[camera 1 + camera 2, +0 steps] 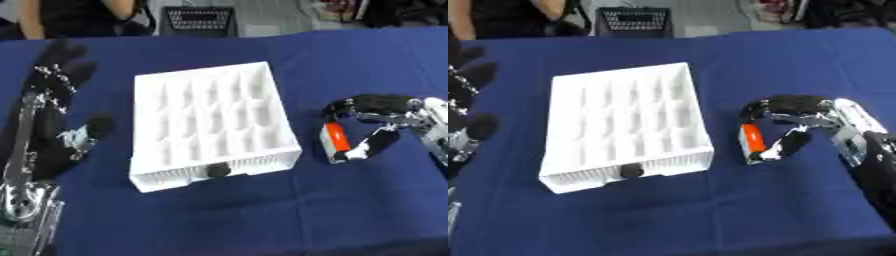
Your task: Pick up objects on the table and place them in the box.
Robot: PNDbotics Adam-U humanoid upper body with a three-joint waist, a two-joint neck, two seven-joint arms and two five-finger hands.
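Observation:
A white box (210, 130) with several compartments lies in the middle of the blue table. To its right, an orange and white object (333, 141) sits on the cloth. My right hand (385, 117) comes in from the right, its fingers and thumb curled round that object. My left hand (57, 107) stands at the left edge, fingers straight and pointing up, holding nothing. A small black knob (218, 171) shows on the box's near wall.
The blue cloth (262, 215) covers the whole table. A black mesh basket (199, 21) stands beyond the far edge, and a person stands at the far left behind the table.

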